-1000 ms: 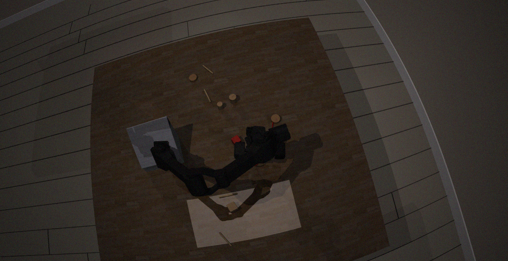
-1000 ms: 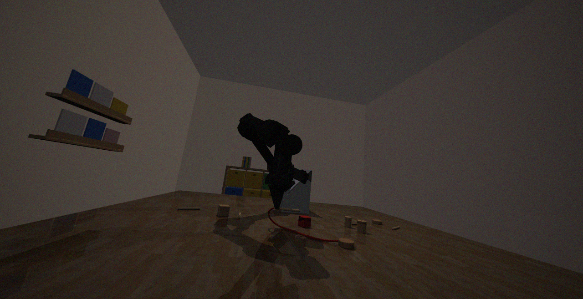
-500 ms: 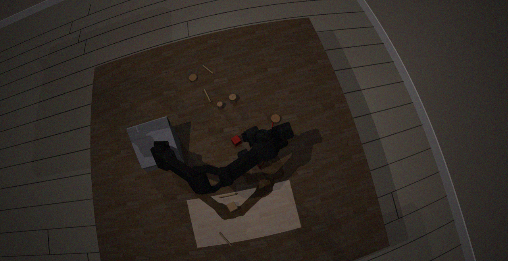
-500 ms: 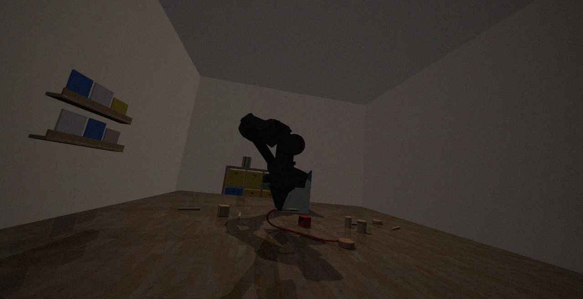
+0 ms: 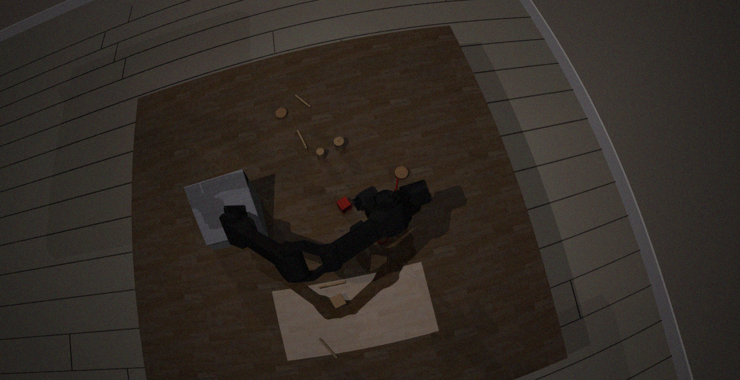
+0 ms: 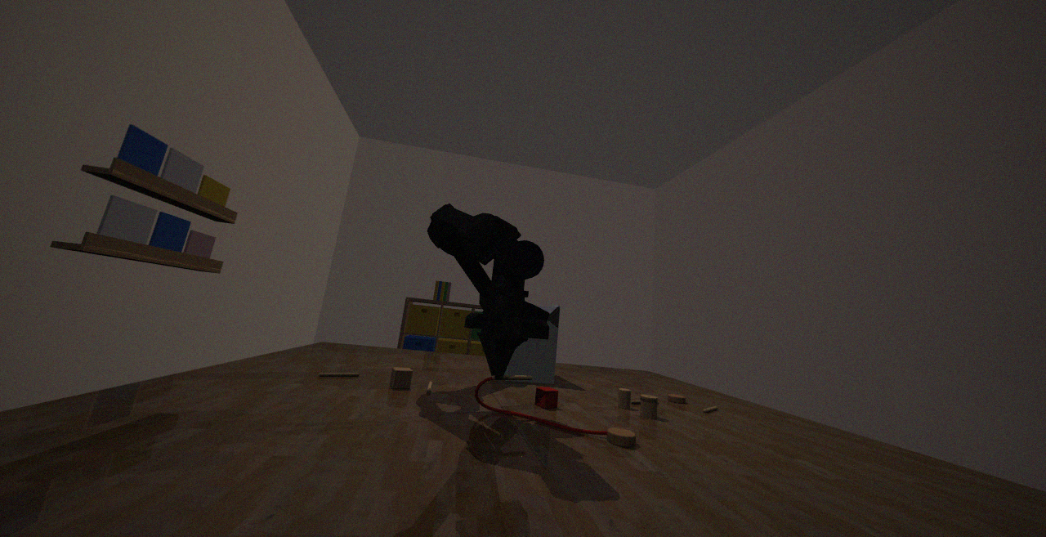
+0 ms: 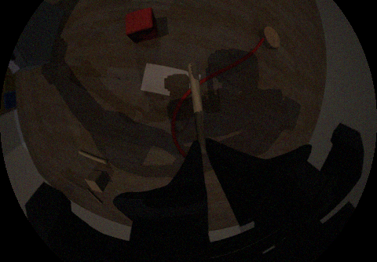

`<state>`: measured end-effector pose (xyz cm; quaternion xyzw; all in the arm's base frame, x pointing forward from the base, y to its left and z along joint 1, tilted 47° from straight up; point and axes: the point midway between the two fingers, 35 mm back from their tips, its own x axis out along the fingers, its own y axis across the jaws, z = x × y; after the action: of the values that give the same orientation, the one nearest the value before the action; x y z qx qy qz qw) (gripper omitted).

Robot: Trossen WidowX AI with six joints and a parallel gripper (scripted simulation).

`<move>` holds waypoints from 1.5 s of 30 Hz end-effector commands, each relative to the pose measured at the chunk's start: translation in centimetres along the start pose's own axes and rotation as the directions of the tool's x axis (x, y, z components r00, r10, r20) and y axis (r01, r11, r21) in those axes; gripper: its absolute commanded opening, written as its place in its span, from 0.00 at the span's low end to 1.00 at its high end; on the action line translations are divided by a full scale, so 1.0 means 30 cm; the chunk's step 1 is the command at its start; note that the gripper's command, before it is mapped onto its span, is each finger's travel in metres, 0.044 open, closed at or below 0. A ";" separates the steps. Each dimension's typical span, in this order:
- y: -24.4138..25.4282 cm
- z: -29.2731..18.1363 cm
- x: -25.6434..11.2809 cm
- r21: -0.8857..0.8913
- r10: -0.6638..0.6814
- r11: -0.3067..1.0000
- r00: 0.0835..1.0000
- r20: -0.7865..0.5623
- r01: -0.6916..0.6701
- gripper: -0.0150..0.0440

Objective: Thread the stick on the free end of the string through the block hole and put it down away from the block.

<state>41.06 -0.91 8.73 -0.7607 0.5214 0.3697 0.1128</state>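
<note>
My gripper [image 6: 498,375] [image 7: 201,143] is shut on the thin wooden stick [image 6: 520,377] [image 7: 195,97], low over the table; the arm hides it in the top view. The stick sticks out ahead of the fingers in the wrist view. The red string [image 5: 396,184] [image 6: 541,418] [image 7: 235,63] curves from near the fingertips to the round wooden button [image 5: 401,172] [image 6: 620,437] [image 7: 272,37]. A red block [image 5: 344,204] [image 6: 546,396] [image 7: 140,23] stands near the gripper. A wooden block [image 5: 337,300] [image 6: 400,378] [image 7: 95,181] stands farther off. I cannot make out a hole in either.
Loose sticks [image 5: 332,284] [image 5: 328,347] lie on both sides of the wooden block. More sticks [image 5: 302,100] [image 5: 301,139], a disc [image 5: 281,112] and two short cylinders [image 5: 339,141] [image 5: 319,151] are beyond the arm. A grey box [image 5: 219,188] stands under the arm's base.
</note>
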 end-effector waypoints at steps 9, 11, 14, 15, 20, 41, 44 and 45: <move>-0.007 -0.051 -0.004 -0.003 -0.002 1.000 1.000 -0.003 0.002 0.25; -0.007 -0.059 -0.004 -0.003 -0.002 1.000 1.000 -0.003 0.002 0.25; -0.008 -0.072 -0.004 -0.003 -0.002 1.000 1.000 -0.003 0.002 0.25; -0.008 -0.077 -0.004 -0.003 -0.002 1.000 1.000 -0.003 0.002 0.25; -0.008 -0.099 -0.004 -0.003 -0.002 1.000 1.000 -0.003 0.002 0.25; -0.004 -0.191 -0.005 -0.002 -0.002 1.000 1.000 -0.004 0.002 0.25; -0.002 -0.205 -0.005 -0.002 -0.002 1.000 1.000 -0.005 0.002 0.25; -0.002 -0.209 -0.005 -0.002 -0.002 1.000 1.000 -0.005 0.002 0.25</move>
<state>43.69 -4.16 12.95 -0.7614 0.5222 0.3673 0.1122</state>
